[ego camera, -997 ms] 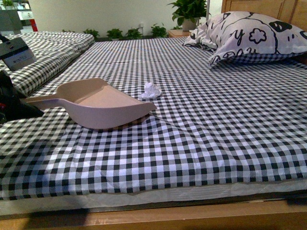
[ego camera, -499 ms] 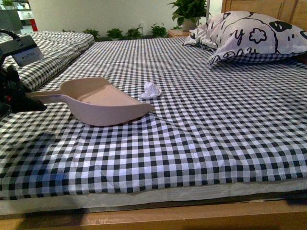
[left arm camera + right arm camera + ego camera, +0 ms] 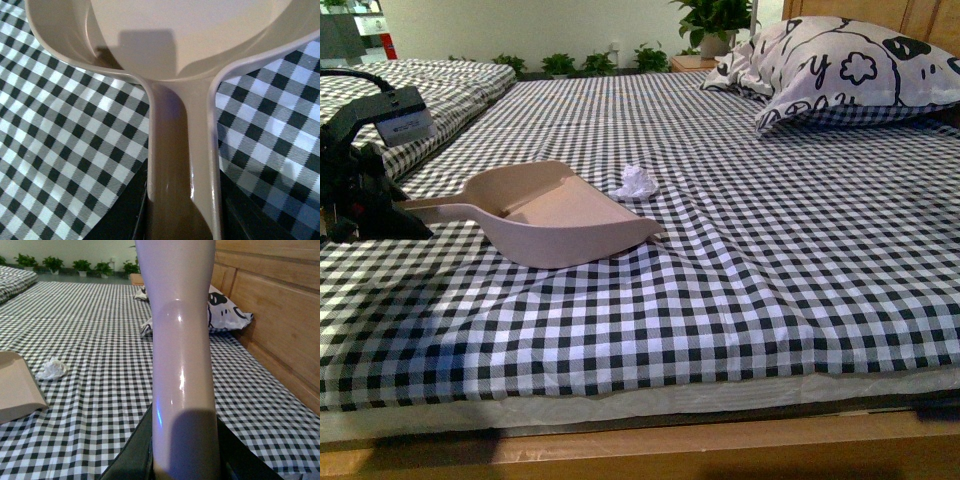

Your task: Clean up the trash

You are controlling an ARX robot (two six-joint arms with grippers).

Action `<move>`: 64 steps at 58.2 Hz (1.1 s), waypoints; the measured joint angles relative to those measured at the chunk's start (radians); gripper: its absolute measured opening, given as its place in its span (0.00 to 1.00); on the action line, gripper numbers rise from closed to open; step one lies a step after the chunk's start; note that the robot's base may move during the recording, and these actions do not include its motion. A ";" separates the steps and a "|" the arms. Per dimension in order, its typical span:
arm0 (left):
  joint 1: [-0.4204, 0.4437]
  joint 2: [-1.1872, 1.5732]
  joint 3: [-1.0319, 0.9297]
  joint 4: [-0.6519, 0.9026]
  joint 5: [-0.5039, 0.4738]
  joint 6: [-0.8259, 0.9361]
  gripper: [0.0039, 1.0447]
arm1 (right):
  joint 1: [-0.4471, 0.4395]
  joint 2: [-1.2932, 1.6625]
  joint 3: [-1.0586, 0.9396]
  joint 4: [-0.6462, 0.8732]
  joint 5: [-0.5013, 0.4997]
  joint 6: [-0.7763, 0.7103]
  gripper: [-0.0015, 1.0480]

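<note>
Now the left claw, closed on the handle of the dustpan, has carried it further along the bed until its lip lies just beside the trash, which sits on the cover yet to be swept in, while the right claw grips a pale handle.

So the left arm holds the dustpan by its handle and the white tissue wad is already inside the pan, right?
Not quite. The left gripper does hold the dustpan by its handle, but the tissue wad is not inside: the front view shows it lying on the checked bedsheet just beyond the pan's open edge.
</note>
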 joint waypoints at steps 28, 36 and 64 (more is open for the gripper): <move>-0.001 0.000 0.004 -0.008 -0.003 0.018 0.26 | 0.000 0.000 0.000 0.000 0.000 0.000 0.18; -0.001 0.000 0.004 -0.008 -0.003 0.018 0.26 | 0.000 0.000 0.000 0.000 0.000 0.000 0.18; -0.002 0.000 0.004 -0.008 -0.007 0.024 0.26 | -0.256 0.737 0.541 -0.359 -0.309 0.037 0.18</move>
